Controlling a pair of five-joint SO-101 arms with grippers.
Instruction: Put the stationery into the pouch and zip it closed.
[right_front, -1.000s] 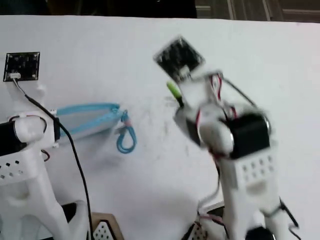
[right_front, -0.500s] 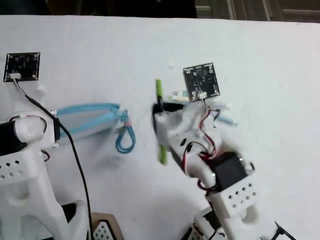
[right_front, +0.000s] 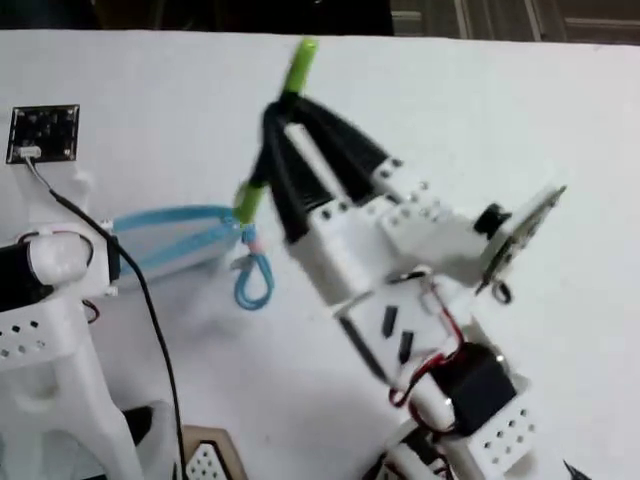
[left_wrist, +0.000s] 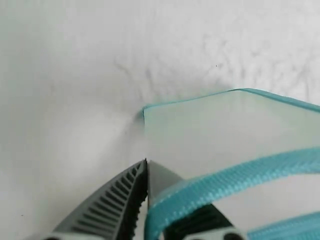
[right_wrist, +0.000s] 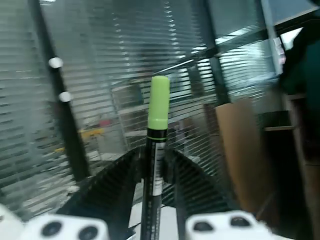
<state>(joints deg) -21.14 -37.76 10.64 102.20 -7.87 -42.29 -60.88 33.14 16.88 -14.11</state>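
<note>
Swung right arm up and left over last half second: green marker (right_front: 300, 62), earlier low over mid counter (right_front: 150, 90), now slants with lower tip just by right end of pouch (right_front: 180, 235). Right end effector (right_front: 278, 112) clamps marker mid-barrel. Left end effector (left_wrist: 147, 172) pinches pouch edge at left side. Step in hand, I judge: loading marker. Next move calls for lowering tip between teal zip rims, sliding it leftward, then letting go. Zip loop (right_front: 252, 280) lies close to tip; could snag.
</note>
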